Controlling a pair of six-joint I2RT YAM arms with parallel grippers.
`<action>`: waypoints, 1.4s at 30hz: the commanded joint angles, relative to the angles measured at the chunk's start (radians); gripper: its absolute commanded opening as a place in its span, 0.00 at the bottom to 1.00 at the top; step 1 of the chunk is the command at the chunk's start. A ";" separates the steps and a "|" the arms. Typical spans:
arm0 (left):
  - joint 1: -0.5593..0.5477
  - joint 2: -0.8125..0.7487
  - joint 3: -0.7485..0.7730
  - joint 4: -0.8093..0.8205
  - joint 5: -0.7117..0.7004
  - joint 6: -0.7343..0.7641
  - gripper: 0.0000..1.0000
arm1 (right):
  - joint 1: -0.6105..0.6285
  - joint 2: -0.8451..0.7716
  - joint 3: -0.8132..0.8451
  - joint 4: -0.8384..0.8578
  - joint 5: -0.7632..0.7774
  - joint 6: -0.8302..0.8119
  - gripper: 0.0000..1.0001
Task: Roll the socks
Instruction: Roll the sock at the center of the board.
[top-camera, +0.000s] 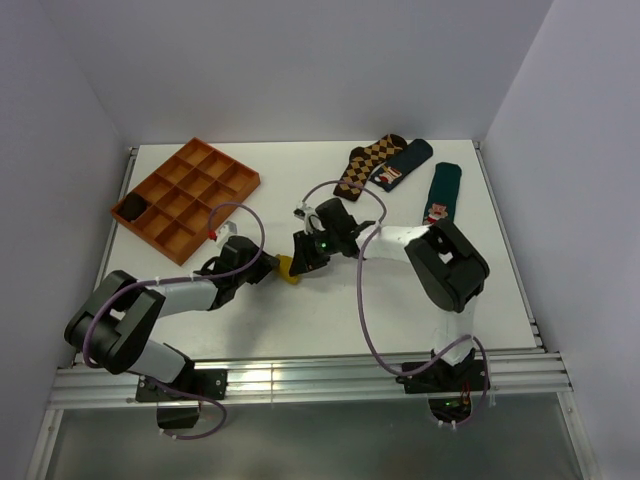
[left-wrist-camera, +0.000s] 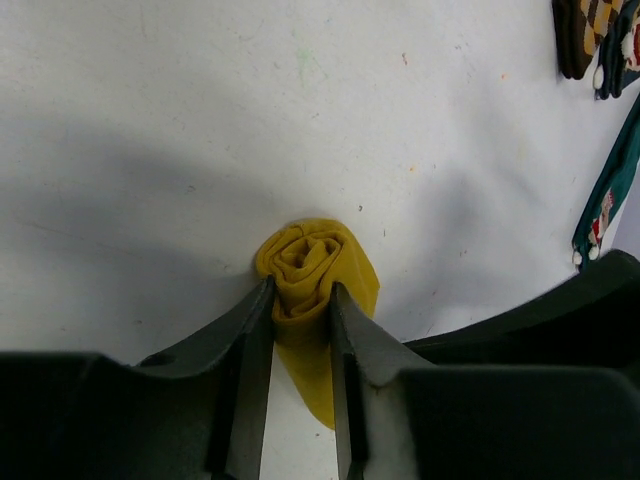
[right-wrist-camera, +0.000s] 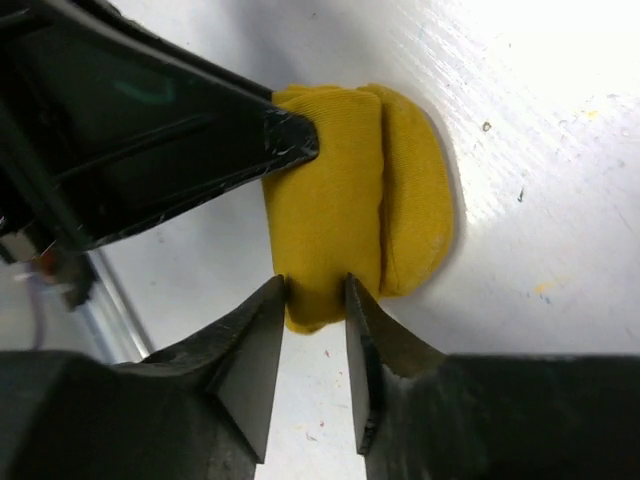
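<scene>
The mustard-yellow sock is wound into a tight roll at the middle of the table, between my two grippers. In the left wrist view the roll shows its spiral end, and my left gripper is closing on it, with a loose yellow tail hanging between the fingers. In the right wrist view the sock lies folded and thick; my right gripper is opening at its near edge, with the left gripper's dark finger pressing on it from the upper left. Its red-and-white figure is hidden.
An orange compartment tray stands at the back left. A brown-and-tan argyle sock and two dark green socks lie at the back right. White walls close in the table on three sides.
</scene>
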 joint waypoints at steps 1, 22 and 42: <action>0.003 0.016 -0.031 -0.071 -0.006 0.007 0.30 | 0.052 -0.106 -0.041 -0.057 0.233 -0.113 0.39; 0.003 0.019 -0.034 -0.094 0.009 -0.002 0.28 | 0.339 -0.242 -0.233 0.291 0.747 -0.504 0.57; 0.016 -0.028 -0.036 -0.101 0.038 0.058 0.60 | 0.359 -0.094 -0.132 0.167 0.632 -0.517 0.04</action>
